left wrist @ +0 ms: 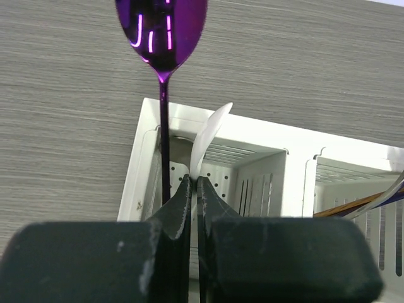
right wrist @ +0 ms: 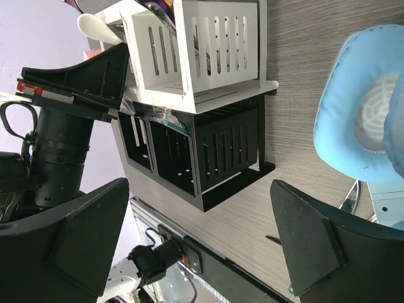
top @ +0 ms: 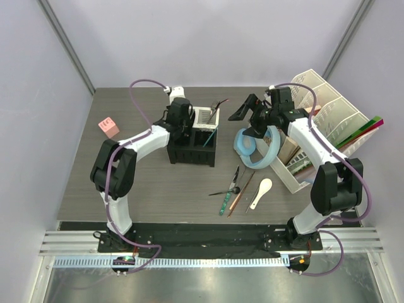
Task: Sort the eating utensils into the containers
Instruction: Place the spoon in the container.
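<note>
The containers are one black caddy [top: 189,151] with white-rimmed compartments [left wrist: 265,137] at the back, and a big white slotted rack at the right. My left gripper [top: 182,118] hangs over a white compartment, shut on a white ceramic soup spoon [left wrist: 208,136] that stands up between its fingertips [left wrist: 183,202]. Just left of those fingertips a purple spoon [left wrist: 163,38] stands bowl-up in the same compartment. More utensils stick out of the caddy [right wrist: 221,145]. My right gripper [top: 247,122] hovers open and empty to the right of the caddy. On the table lie another white soup spoon [top: 261,192], a black knife [top: 234,181], brown chopsticks [top: 241,192] and a green-patterned piece [top: 225,202].
A light blue ring [top: 259,150] lies under the right arm, against the big white slotted rack [top: 325,117] at the right. A pink block [top: 108,127] sits at the far left. The loose utensils lie near the table's front edge.
</note>
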You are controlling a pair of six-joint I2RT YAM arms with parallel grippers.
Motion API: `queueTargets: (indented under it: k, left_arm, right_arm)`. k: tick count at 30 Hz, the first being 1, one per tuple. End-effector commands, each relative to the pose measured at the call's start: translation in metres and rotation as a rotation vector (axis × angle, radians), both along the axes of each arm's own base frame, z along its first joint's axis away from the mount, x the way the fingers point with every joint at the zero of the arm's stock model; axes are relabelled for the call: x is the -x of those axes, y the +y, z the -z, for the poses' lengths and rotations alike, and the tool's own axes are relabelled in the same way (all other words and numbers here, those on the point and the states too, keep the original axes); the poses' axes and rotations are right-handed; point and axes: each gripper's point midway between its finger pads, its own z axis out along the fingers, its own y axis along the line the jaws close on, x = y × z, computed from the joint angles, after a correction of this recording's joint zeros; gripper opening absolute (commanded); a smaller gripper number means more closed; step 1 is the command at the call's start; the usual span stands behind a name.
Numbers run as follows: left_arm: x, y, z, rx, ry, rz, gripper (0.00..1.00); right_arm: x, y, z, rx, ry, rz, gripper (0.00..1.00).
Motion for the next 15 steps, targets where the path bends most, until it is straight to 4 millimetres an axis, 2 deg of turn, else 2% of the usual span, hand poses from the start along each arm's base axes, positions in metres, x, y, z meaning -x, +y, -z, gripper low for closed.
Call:
queueTargets:
  k: [1, 3, 4, 6, 9, 12, 13, 15]
  left_arm:
    - [0.001, 0.001, -0.04, 0.03, -0.105, -0.025, 0.02]
    - [0.003, 0.005, -0.045, 0.023, -0.108, -0.041, 0.08]
    - [0.003, 0.006, -0.049, 0.017, -0.111, -0.043, 0.16]
    - [0.005, 0.012, -0.057, 0.002, -0.115, -0.061, 0.25]
    - [0.007, 0.018, -0.07, -0.013, -0.135, -0.076, 0.3]
    - [0.008, 0.028, -0.1, -0.006, -0.183, -0.109, 0.34]
    - [0.01, 0.03, -0.118, 0.01, -0.215, -0.111, 0.36]
    - [0.009, 0.035, -0.137, 0.022, -0.25, -0.12, 0.46]
  right_arm:
    - [-0.001, 0.009, -0.017, -0.021, -0.04, -0.032, 1.0]
    - [-0.002, 0.009, -0.018, -0.02, -0.04, -0.031, 1.0]
    - [-0.002, 0.009, -0.018, -0.022, -0.041, -0.031, 1.0]
    - [-0.001, 0.009, -0.018, -0.02, -0.04, -0.032, 1.0]
    - [0.0, 0.009, -0.016, -0.015, -0.041, -0.032, 1.0]
    - [0.002, 0.011, -0.018, -0.022, -0.051, -0.048, 1.0]
    - [0.002, 0.012, -0.019, -0.02, -0.058, -0.052, 1.0]
    - [0.001, 0.011, -0.018, -0.01, -0.064, -0.045, 1.0]
